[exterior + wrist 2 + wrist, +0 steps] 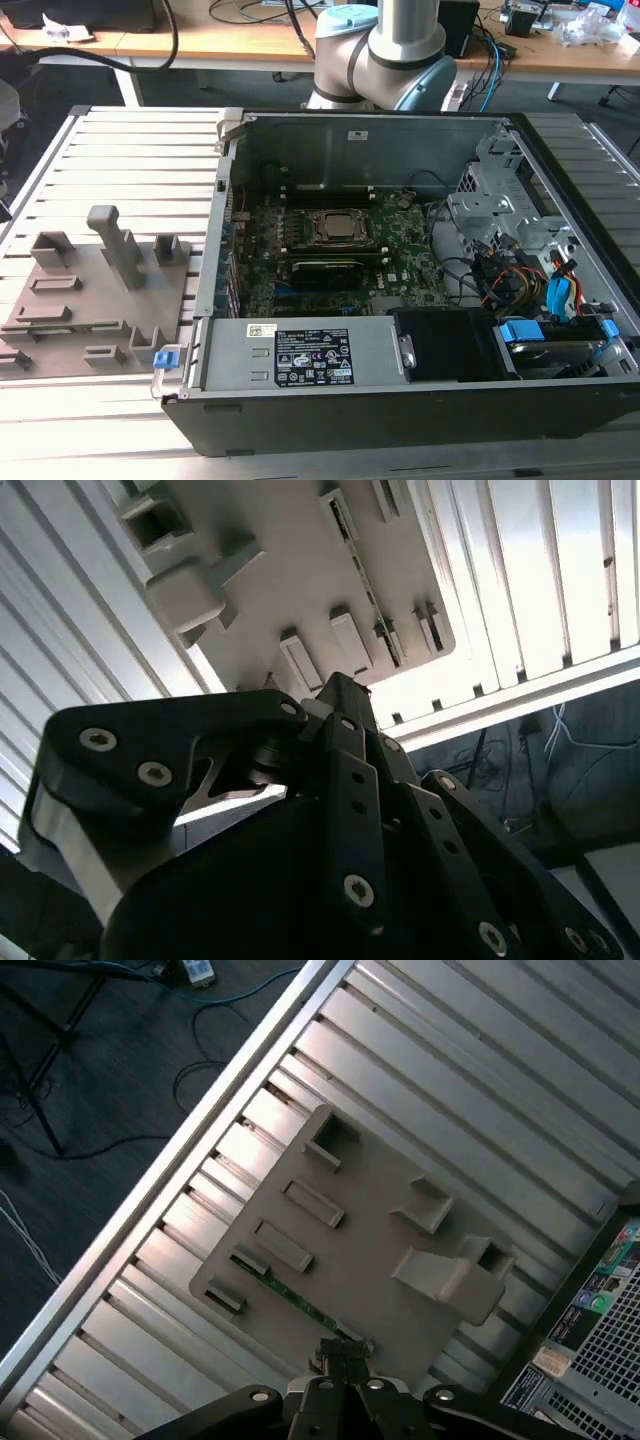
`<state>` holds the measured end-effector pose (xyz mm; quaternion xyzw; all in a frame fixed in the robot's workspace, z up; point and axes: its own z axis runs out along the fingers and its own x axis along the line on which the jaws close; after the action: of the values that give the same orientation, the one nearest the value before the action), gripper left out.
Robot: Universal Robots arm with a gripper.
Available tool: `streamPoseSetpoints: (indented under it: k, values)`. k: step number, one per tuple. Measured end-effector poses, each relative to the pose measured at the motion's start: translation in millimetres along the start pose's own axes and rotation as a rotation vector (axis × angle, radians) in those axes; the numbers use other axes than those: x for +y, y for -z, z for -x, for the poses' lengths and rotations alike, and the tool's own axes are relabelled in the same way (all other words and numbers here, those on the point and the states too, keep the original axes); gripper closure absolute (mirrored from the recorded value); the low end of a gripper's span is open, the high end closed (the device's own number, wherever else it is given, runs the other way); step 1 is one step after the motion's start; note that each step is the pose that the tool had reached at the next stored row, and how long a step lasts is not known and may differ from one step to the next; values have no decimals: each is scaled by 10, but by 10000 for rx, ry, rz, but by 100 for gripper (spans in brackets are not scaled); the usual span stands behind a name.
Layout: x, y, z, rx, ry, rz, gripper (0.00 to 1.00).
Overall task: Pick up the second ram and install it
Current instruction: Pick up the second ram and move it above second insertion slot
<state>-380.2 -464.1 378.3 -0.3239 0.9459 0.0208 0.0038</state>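
1. Between the fingertips: nothing. The gripper (345, 1352) hangs above the tray in the first wrist view with its jaws drawn together and empty.
2. Just beyond the tips: the second ram (290, 1295), count one, a thin green stick standing on its long edge in a slot of the grey tray (370, 1250), untouched.
3. Progress, judged: the pick-up is not made and the installing is wholly left. Whether another stick already sits in the board cannot be told.
4. Grey tray (95, 300), count one, at nine o'clock of the computer case (330, 150) in the exterior view. It carries three taller blocks among lower ones.
5. Computer case, count one, lid off. Inside are one motherboard (400, 250) and one CPU socket (337, 228) near its middle.
6. Slatted table (130, 160), count one, under both tray and case.
7. Arm (385, 50), count one, rising at twelve o'clock of the case.
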Motion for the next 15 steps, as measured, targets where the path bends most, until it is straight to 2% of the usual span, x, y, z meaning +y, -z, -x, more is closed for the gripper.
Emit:
streamPoseSetpoints:
  k: [2, 5, 15]
  values:
    - [0, 0, 0, 22, 588, 12, 89]
    - [0, 0, 0, 43, 1186, 25, 89]
    - [0, 0, 0, 150, 4076, 84, 89]
